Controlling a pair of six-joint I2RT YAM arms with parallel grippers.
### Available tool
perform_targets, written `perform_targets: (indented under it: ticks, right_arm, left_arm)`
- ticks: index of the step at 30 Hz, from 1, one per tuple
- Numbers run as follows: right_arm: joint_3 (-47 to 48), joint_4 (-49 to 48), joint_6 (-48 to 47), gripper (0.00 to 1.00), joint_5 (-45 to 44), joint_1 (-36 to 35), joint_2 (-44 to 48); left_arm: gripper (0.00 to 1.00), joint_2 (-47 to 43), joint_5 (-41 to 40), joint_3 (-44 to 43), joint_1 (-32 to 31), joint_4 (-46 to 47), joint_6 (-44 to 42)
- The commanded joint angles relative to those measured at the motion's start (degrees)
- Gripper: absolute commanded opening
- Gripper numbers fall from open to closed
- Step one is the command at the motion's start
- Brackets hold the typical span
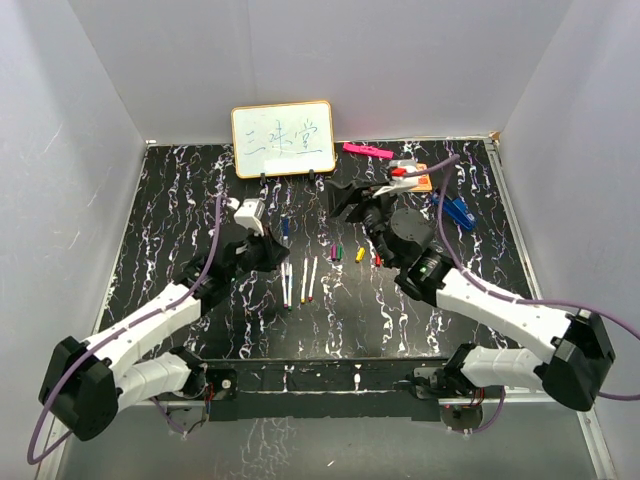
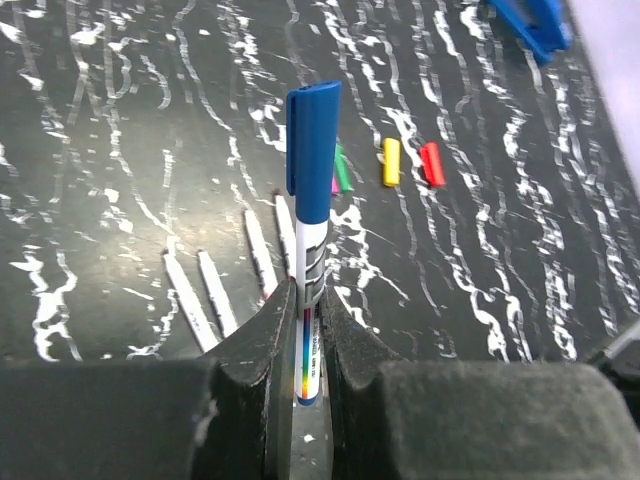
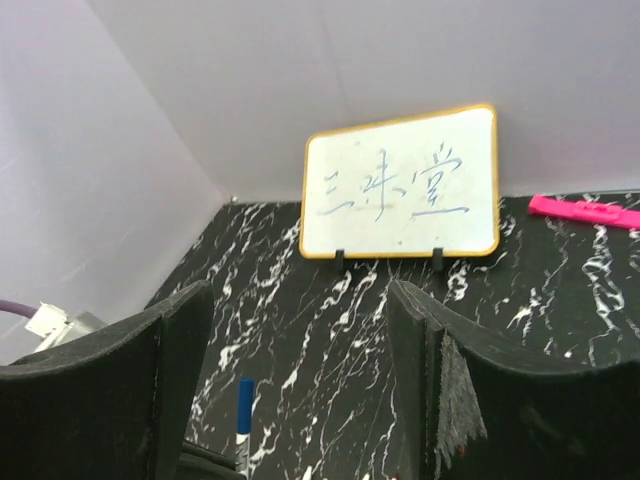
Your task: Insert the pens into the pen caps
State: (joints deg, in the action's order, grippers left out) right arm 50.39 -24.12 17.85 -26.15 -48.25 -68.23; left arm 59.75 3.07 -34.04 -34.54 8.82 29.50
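L hand (image 2: 305,300) was clenched on one pen (image 2: 312,240), held upright off the counter (image 1: 180,200), with the blue cap (image 2: 312,150) already seated on its top end. R hand (image 3: 298,300) was released, fingers (image 3: 170,360) wide apart w/ nothing btw them, hovering toward the far side and facing the whiteboard (image 3: 400,185). Four bare pens (image 1: 303,280) lay side by side on the counter near L hand. Four loose caps (image 1: 360,253) (purple, green, yellow, red) sat in a row just to their right, not touching them.

Step, my read: blue pen looked done, approx 1 of 5, and it needed setting down apart from the rest. Next move prob: L lets go and takes a bare pen by the barrel, R drops onto a cap. Tip and cap mouth then need lining up on one axis before the push. Caps were tiny, so R's grip is likely fiddly.
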Motion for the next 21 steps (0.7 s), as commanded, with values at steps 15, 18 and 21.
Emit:
perform_targets:
  ticks: [15, 18, 21]
  right_arm:
    - [1.1, 13.9, 1.4, 0.98, -13.1, 2.4, -0.7]
    - [3.3, 19.2, 3.9, 0.98, -13.3, 3.3, -3.7]
    - [3.3, 20.3, 4.6, 0.98, -12.4, 3.6, -5.2]
  left_arm:
    - [0.00, 28.1, -3.1, -25.9, 16.0, -18.2, -5.0]
    - [0.00, 32.5, -2.8, -28.5, 16.7, -20.5, -6.0]
    - [0.00, 35.5, -2.4, -30.2, 17.4, -22.6, -6.6]
